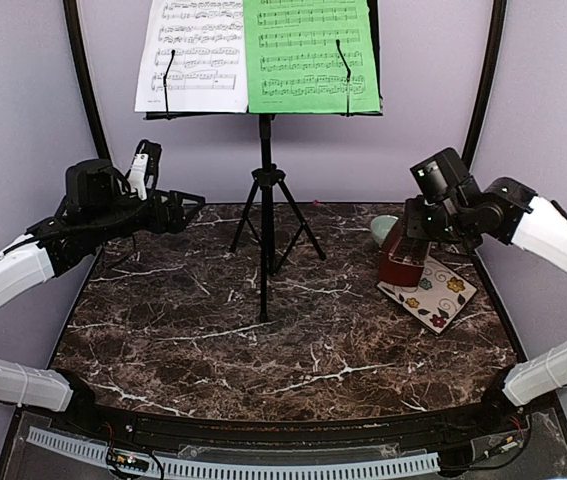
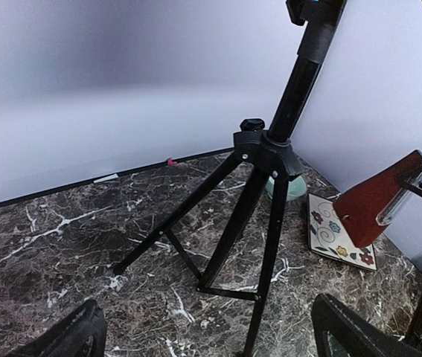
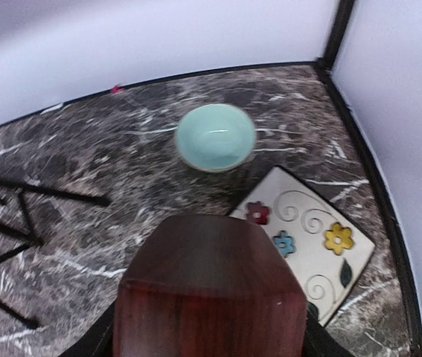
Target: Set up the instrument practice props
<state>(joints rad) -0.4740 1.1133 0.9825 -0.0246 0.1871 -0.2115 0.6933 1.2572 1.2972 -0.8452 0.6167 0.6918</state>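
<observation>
The reddish-brown pyramid metronome (image 3: 211,294) is clamped in the right gripper (image 1: 413,237), whose jaws press on its two sides. It hangs tilted over the left part of the square floral plate (image 1: 441,292), at the right of the counter (image 1: 263,345); whether its base touches the plate cannot be told. Just behind the plate sits the small pale-green bowl (image 3: 216,137), upright.

At the middle back of the counter stands the black music stand (image 1: 266,190), its tripod legs spread on the surface. On its desk the white music sheet (image 1: 191,55) lies on the left and the green music sheet (image 1: 310,55) on the right, edge to edge, each with a thin black wire arm across it.

The left gripper (image 1: 191,205) is in the air left of the tripod, well apart from it, jaws wide and holding nothing; its dark fingers (image 2: 69,338) show at the bottom corners of the left wrist view.

The counter is dark brown marble with white veins. Pale lilac walls close it in, with black frame posts at the back corners. A small pink mark (image 2: 170,161) sits at the back edge.
</observation>
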